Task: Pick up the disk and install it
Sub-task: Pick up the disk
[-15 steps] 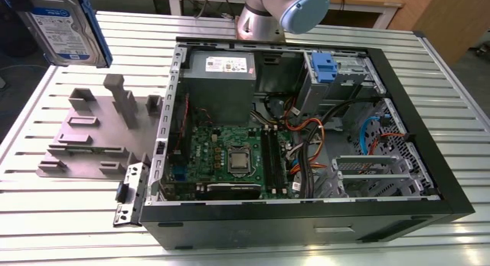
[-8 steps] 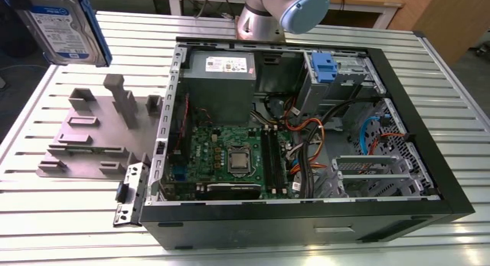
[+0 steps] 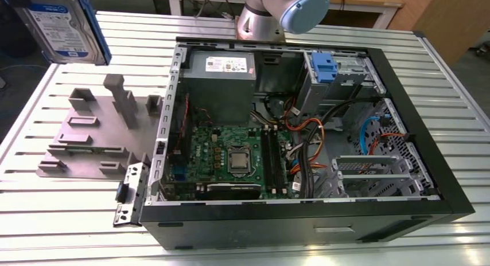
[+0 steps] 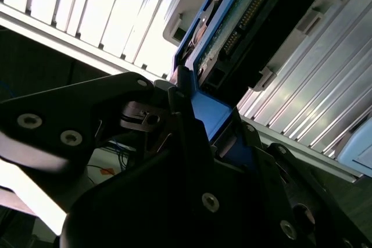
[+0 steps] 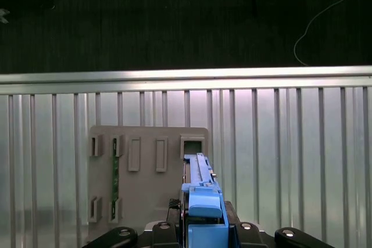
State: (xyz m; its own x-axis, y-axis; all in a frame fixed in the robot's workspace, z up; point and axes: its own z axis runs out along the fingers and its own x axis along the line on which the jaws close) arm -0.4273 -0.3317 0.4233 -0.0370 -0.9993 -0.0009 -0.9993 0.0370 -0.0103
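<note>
Closest to the lens in the second wrist view, the gripper point(image 4: 210, 119) is seen clamped on the disk point(image 4: 244, 24). Its black fingers point(image 4: 181, 108) are pinched onto the blue rail at one end, so the claw is closed on something, not empty. A green circuit board and a row of connector pins can be made out on the face of the disk turned toward that camera.

In the exterior view the disk is held up in the air, well clear of the tabletop point(image 3: 69, 214), label side out with the blue rails framing it. In the first wrist view it's seen edge-on, lined up over a grey fixture plate point(image 3: 84, 151) full of upright holders. That plate is laid flat near the tabletop's edge on the exterior view's left, just beside the computer case point(image 3: 451, 203).

The case is parked across the middle of the tabletop with its side panel off. Inside, a green motherboard point(image 3: 229, 157), a grey metal box with a white sticker point(image 3: 222, 77) and a silver cage with a blue latch point(image 3: 325, 68) can be spotted, plus a tangle of cables. The arm point(image 3: 279, 14) is seen rising at the tabletop's edge, behind the end of the case with the grey box.
</note>
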